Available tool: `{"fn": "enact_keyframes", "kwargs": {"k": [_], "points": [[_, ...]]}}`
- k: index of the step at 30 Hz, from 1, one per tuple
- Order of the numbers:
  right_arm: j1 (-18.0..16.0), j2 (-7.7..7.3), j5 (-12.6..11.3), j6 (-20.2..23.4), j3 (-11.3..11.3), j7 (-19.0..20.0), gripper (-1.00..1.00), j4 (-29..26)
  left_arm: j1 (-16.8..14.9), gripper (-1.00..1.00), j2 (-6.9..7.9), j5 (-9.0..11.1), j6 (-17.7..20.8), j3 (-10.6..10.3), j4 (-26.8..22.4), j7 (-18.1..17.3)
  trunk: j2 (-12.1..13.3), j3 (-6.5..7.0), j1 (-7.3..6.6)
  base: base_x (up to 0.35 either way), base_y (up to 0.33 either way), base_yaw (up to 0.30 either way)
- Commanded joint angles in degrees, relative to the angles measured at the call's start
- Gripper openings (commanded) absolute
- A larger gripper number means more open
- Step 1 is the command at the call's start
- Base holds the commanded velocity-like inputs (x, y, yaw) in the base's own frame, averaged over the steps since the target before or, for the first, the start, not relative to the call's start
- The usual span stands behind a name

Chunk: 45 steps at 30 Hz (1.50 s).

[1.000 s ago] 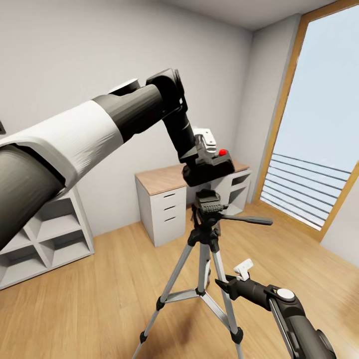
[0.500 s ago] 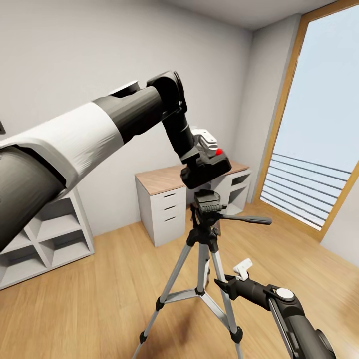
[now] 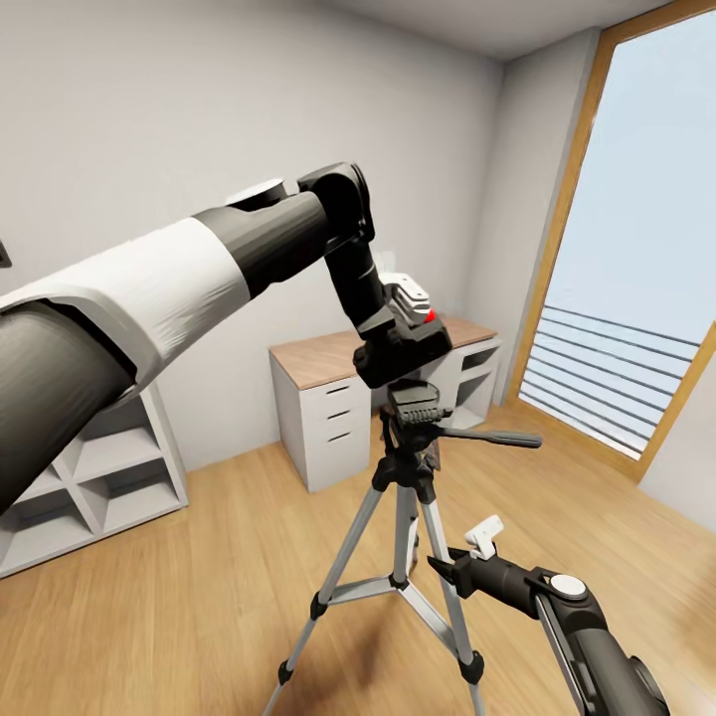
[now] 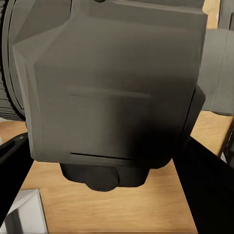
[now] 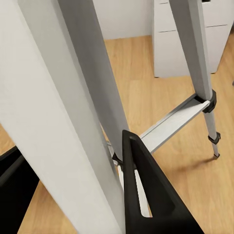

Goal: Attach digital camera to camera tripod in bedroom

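Bedroom scene: camera tripod stands on the plank floor in front of the wood-topped desk, black head up, pan handle sticking out toward the window side. Left arm reaches over it; left gripper is clamped on the digital camera, holding it just above the tripod head, nearly touching, body tilted rather than level. Left wrist view is mostly the camera's grey body from above. Right gripper sits low beside the legs, fingers spread, holding a tripod leg; right wrist view puts a leg between its fingers. Risks, my read: tilted camera lands skewed on the plate and won't seat; pushing down off-centre could tip the tripod even with the right gripper bracing it; early release drops the camera.
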Motion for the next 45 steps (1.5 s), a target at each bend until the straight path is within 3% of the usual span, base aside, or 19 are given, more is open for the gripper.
{"fn": "enact_keyframes", "kwargs": {"k": [1, 18, 26, 38, 45], "points": [[0.0, 0.03, 2.8, 0.1, -0.1, 0.3, -1.0, 1.6, -0.1, -1.0, -0.01, -0.4, 0.7, -0.2, -0.1, -0.4, -0.1, -0.15, 0.05, 0.0, 0.0, 0.0], [0.0, 0.03, 2.8, 0.1, -0.1, 0.3, -1.0, 1.6, 0.4, -1.0, -0.01, -0.2, 0.7, -0.8, -0.7, -0.5, -0.1, -0.15, 0.05, 0.0, 0.0, 0.0], [0.0, 0.03, 2.9, 0.1, -0.1, 0.3, -1.0, 1.6, -0.2, -1.0, -0.01, 5.2, 0.7, -1.3, -0.7, -0.5, -0.1, -0.15, 0.05, 0.0, 0.0, 0.0], [0.0, 0.03, 2.9, 0.1, -0.1, 0.3, -1.0, 1.6, -0.7, -1.0, -0.01, 9.0, 0.7, -2.8, -0.7, -0.5, -0.1, -0.15, 0.05, 0.0, 0.0, 0.0], [0.0, 0.03, 2.9, 0.1, -0.1, 0.3, -1.0, 1.6, -0.8, -1.0, -0.01, 11.6, 0.7, -6.1, -0.7, -0.5, -0.1, -0.15, 0.05, 0.0, 0.0, 0.0]]}}
